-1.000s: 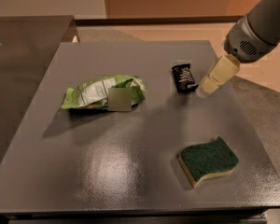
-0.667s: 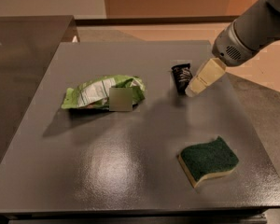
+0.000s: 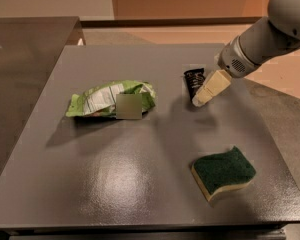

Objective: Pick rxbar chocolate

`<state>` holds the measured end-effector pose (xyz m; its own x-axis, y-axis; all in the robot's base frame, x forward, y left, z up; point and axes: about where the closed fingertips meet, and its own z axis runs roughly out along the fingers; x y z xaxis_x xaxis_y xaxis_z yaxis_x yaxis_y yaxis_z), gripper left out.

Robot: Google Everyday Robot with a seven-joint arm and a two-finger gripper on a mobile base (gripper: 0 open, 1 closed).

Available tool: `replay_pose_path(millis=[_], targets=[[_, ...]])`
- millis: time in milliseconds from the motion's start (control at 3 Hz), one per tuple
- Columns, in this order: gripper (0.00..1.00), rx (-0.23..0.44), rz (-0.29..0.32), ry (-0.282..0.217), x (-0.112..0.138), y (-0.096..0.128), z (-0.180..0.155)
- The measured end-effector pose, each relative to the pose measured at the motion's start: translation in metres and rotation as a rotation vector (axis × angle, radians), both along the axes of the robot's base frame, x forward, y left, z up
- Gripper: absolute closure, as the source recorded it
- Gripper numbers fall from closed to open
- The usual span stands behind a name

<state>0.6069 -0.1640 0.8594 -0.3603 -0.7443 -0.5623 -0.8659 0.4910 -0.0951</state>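
Observation:
The rxbar chocolate is a small black bar with white print, lying flat on the grey table at the back right of the middle. My gripper reaches in from the upper right on a grey arm. Its cream-coloured tip sits over the bar's right edge and front end and hides part of it. I cannot tell whether it touches the bar.
A crumpled green-and-white snack bag lies left of the bar. A dark green sponge with a yellow base lies at the front right. A darker counter adjoins the table on the left.
The gripper has moved left and slightly down, from beside the bar's right side to over its right edge. The bar, bag and sponge have not moved.

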Motion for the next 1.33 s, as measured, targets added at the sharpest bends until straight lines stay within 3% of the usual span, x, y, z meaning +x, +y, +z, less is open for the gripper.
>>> replay_pose_path(millis=[667, 1333], targets=[[0.00, 0.039, 0.012, 0.025, 0.012, 0.003, -0.026], [0.42, 0.069, 0.027, 0.028, 0.012, 0.009, -0.031]])
